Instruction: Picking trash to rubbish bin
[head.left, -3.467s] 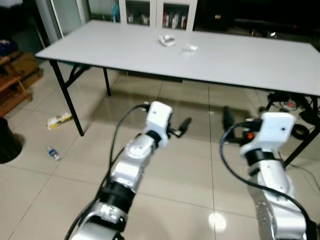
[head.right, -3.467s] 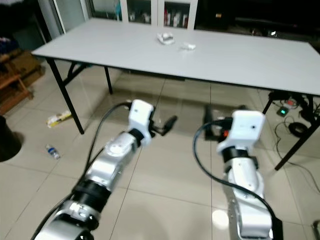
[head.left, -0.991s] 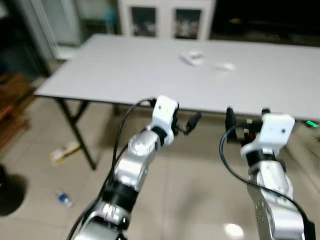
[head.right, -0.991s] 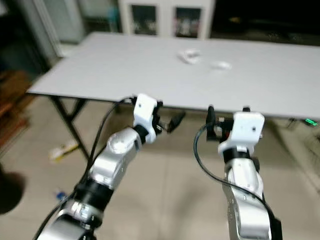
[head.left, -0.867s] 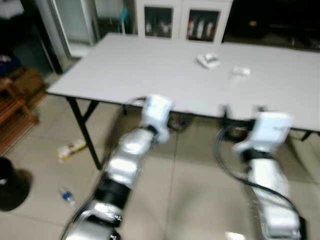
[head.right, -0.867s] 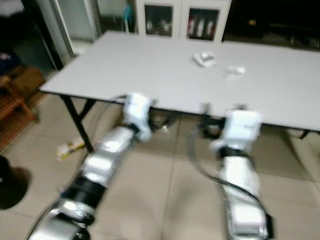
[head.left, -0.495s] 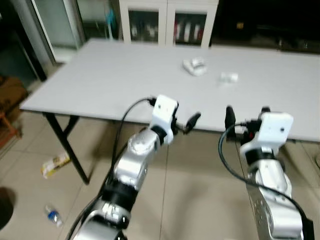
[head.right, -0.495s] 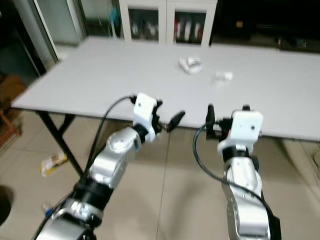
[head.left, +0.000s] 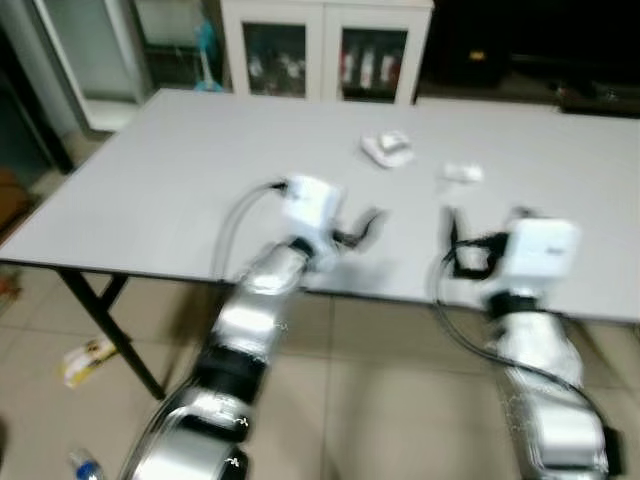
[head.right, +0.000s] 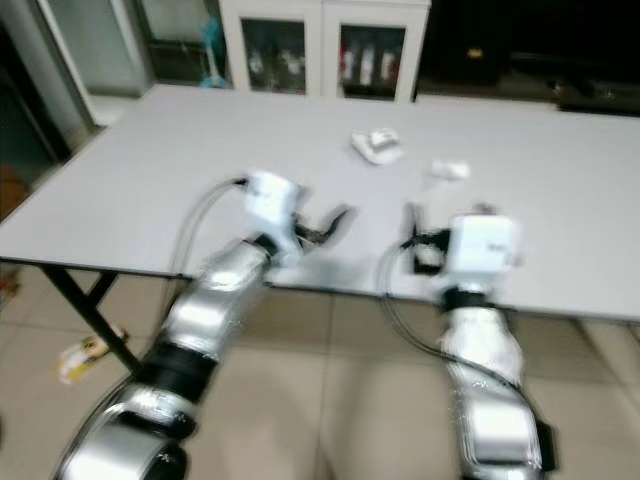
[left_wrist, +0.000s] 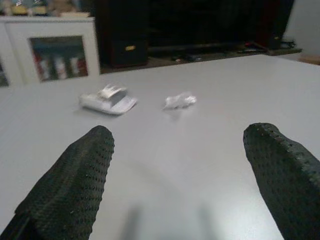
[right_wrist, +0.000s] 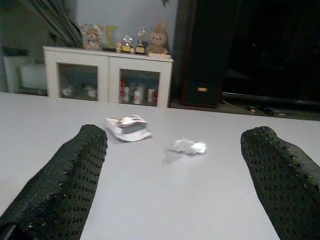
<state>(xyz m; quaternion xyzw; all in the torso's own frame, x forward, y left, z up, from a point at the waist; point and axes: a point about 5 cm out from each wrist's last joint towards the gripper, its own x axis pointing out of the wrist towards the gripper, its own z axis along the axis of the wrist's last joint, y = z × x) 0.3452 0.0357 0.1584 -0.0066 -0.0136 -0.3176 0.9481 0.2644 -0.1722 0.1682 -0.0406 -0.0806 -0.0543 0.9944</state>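
Both jaws spread wide over the near edge of the pale grey desk (head.left: 150, 190), lined up on the trash ahead.

The left jaws (left_wrist: 175, 165) and right jaws (right_wrist: 172, 175) hang empty just past the near rim, held parted presumably to straddle a piece. Beyond them lies bare desk, then the small crumpled white wrapper (right_wrist: 188, 146) almost straight ahead of the right jaws, and the flattened white paper carton (right_wrist: 128, 127) beside it, apart. Open surface surrounds both pieces; the white glass-door cabinet (right_wrist: 107, 75) stands behind the far edge.

Left gripper (left_wrist: 180, 185) spread wide above table (left_wrist: 200, 150); crumpled wrapper (left_wrist: 108, 100), paper wad (left_wrist: 180, 101) ahead.
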